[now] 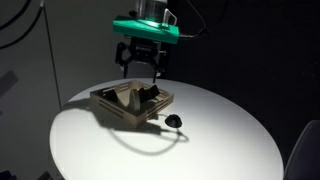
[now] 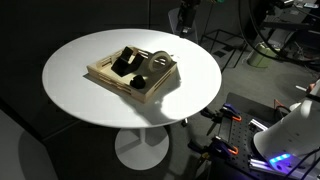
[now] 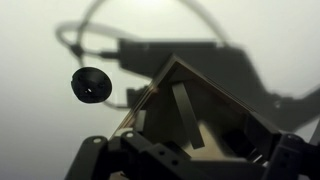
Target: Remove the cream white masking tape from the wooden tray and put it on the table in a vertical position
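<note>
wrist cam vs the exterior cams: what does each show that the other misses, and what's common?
Wrist view only: a close look at one corner of the wooden tray, the roll of tape seen edge-on, and the arm's shadow across the table.

Exterior views only: the whole round table, the open gripper hovering above the tray, and dark objects in the tray. A pale arc there is the roll of tape seen from the side.

Both: the tray, the white tabletop, and the small black round object on the table beside the tray.
</note>
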